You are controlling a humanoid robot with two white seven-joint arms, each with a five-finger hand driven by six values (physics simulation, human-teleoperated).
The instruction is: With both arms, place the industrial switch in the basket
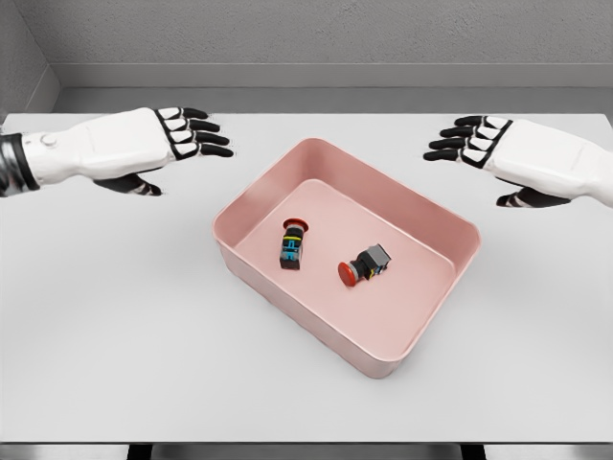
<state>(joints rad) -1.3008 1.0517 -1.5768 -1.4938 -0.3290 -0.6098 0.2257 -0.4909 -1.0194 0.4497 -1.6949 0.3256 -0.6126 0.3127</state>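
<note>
At the upper left of the frame, we are holding our left hand (153,144) over the white counter (115,326), fingers stretched out nearly flat and gripping nothing, the black fingertips pointing toward the centre. It is hovering near the basket's upper left rim without touching it.

In the middle of the frame the pink basket (251,196) is sitting skewed on the counter, one corner pointing toward the top. Inside it we are seeing two industrial switches, both lying on their sides on the floor of the basket. The left switch (293,245) is resting with its red button toward the top of the frame; the right switch (366,264), just beside it but apart from it, is pointing its red button toward the lower left. Judging by this, the placing is looking complete.

At the upper right, our right hand (493,153) is mirroring the left: fingers extended, empty, thumb hanging below, well apart from the basket's far corner.

What we are watching for now is mostly our own carelessness. If either hand is drawing back low, a fingertip could be catching the rim and shoving or tipping the light basket, sending the switches sliding against a wall. The switches are looking round-nosed, so we are expecting them to roll readily if the basket gets jolted.
</note>
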